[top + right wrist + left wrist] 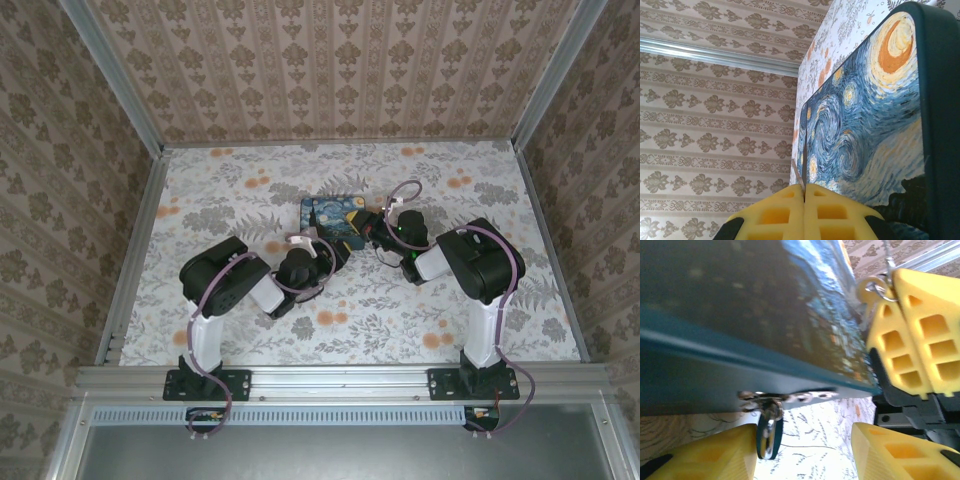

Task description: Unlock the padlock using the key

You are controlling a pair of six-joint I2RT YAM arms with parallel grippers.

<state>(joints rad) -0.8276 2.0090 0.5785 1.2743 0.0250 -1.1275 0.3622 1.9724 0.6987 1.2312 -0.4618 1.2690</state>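
- Left claw [804, 442]: halfway spread, gripping nothing; padlock [769, 434] hangs off tin's [740, 315] hasp [800, 397], inside its gap.
- Right claw [804, 191]: clamped on key [799, 175], beside tin.

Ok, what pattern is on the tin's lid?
The tin has a blue swirling starry-night print with an orange moon; best in right wrist view.
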